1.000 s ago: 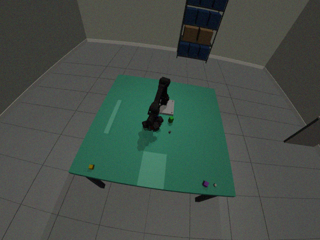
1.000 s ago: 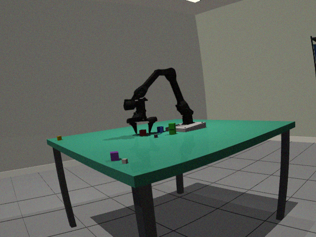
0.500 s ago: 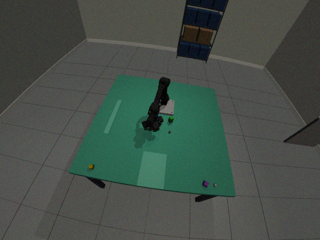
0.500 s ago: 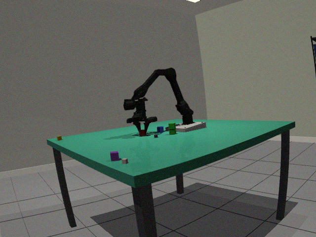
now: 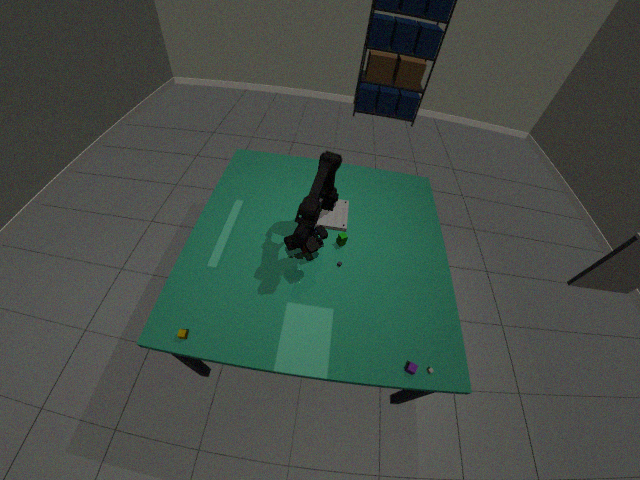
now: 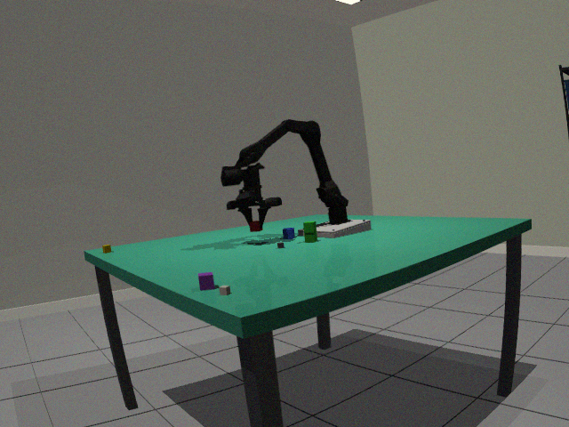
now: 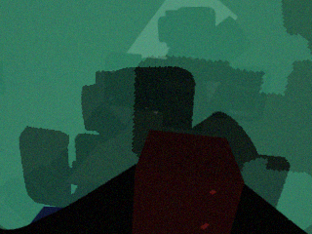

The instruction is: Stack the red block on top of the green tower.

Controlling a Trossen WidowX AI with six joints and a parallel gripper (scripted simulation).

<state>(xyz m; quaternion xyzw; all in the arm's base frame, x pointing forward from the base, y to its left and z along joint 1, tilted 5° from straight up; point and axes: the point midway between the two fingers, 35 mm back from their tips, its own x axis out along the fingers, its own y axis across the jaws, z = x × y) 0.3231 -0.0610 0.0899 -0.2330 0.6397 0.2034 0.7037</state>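
My gripper (image 6: 255, 222) (image 7: 182, 178) is shut on the red block (image 6: 255, 226) (image 7: 187, 171) and holds it a little above the table, between the two dark fingers. In the top view the gripper (image 5: 307, 253) hides most of the block. The green tower (image 5: 341, 239) (image 6: 309, 231), two green blocks one on the other, stands upright in front of the arm's base. In the exterior view it is to the right of the gripper, with a space between them. The tower does not show in the wrist view.
A blue block (image 6: 288, 232) (image 7: 45, 214) sits between gripper and tower in the exterior view. A small dark cube (image 5: 339, 264) (image 6: 280, 245) lies near the tower. A yellow block (image 5: 182, 333) (image 6: 106, 248), a purple block (image 5: 411, 367) (image 6: 206, 281) and a pale cube (image 5: 430, 369) (image 6: 224, 290) lie farther off.
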